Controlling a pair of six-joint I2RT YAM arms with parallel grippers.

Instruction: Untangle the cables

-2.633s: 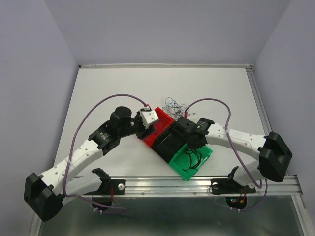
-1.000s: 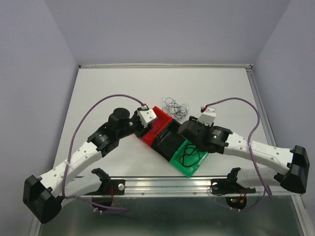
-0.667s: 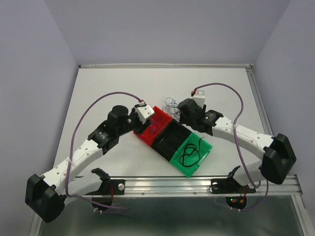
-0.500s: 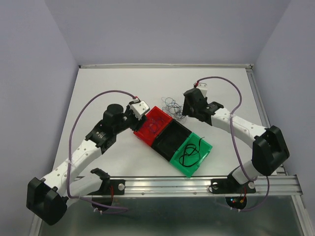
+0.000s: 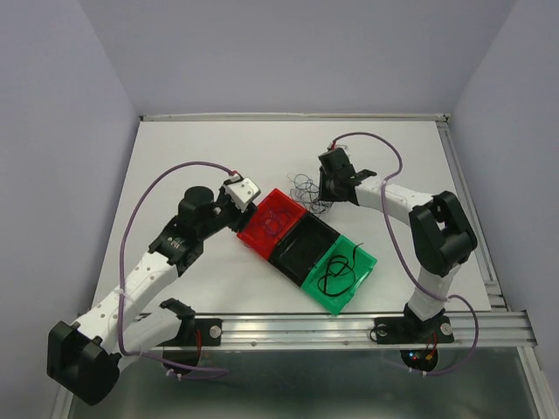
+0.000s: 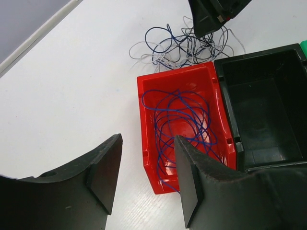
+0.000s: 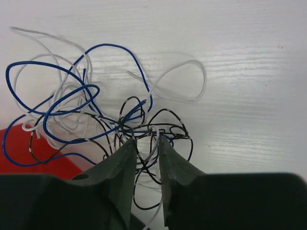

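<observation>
"When you looked down from above, where did things lie?"

"The cables [image 5: 307, 187] sat knotted on the bench [image 5: 201, 148], just past the red bin [image 5: 253, 243]. A black cable [image 5: 336, 278] lay coiled in the green bin [image 5: 369, 262]. My right tool [image 5: 321, 201] was down at the knot's edge and my left tool [image 5: 244, 209] was beside the red bin's corner. From up there I couldn't read how either tool stood."

"And your left wrist?"

"Fingers [image 6: 103, 177] apart, nothing between them, hovering near the red bin, which held a blue cable [image 6: 180, 124]."

"The right wrist?"

"Fingers [image 7: 122, 167] close together, a thin gap left, white and black strands running through it. Whether they were pinched, I couldn't tell. My own fingers hid the lower loops."

"What worried you?"

"Several colours crossed right there. I judged a lift might drag the whole knot, tighten it, or snag a loop on the red bin's rim."
</observation>
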